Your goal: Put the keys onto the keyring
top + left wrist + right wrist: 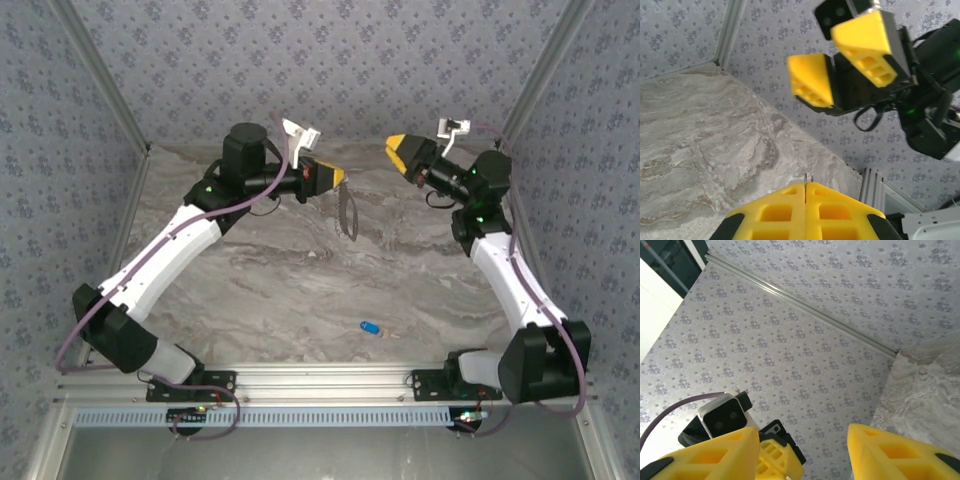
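L gripper (338, 178), upper centre of top view: clenched on keyring (347, 212), thin loop left dangling below tip. Likely held off table so loop is presented for threading. R gripper (395, 152), just right of it: jaws parted, nothing between, faced toward L tip. Lower centre: blue key (370, 328) seen lying on marble table (250, 290), well apart from both grippers; judged not yet picked.
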Controlling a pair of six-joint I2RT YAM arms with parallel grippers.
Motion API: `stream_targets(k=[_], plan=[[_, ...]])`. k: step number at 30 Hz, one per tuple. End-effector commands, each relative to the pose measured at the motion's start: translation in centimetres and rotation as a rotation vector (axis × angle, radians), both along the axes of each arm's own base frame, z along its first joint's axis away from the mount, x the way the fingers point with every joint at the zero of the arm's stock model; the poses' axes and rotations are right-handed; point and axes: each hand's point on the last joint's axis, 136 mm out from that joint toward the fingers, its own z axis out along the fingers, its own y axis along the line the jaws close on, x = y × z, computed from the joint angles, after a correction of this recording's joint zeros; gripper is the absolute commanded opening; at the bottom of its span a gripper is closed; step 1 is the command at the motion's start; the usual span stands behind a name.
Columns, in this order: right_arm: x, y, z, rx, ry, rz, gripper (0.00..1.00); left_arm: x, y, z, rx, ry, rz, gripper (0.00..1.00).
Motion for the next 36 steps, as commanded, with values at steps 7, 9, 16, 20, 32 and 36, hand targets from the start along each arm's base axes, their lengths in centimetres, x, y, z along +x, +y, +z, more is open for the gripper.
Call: stream_targets(k=[7, 9, 16, 20, 32, 36], plan=[[-2.2, -0.8, -4.0, -0.157, 0.091, -0.063, 0.53, -0.1, 1.1, 2.9, -0.068, -0.147, 0.054, 0.0], [-2.7, -1.0, -5.1, -0.21, 0.123, -0.082, 0.53, 0.2, 1.3, 3.0, -0.072, -0.161, 0.079, 0.0], [-6.6, -2.6, -13.9, -0.565, 0.369, -0.137, 0.53, 2.1, 3.1, 2.3, -0.019, -0.207, 0.239, 0.0], [-10.5, -3.3, -20.4, -0.76, 0.538, -0.118, 0.52, 2.7, 4.0, 1.7, -0.015, -0.224, 0.287, 0.0], [-21.3, -4.3, -31.5, -1.065, 0.794, -0.035, 0.45, 2.2, 4.9, -0.2, 0.016, -0.165, 0.3, 0.0], [-22.7, -4.7, -33.2, -1.186, 0.776, -0.005, 0.43, 1.6, 5.3, -0.6, 0.002, -0.142, 0.304, 0.0]])
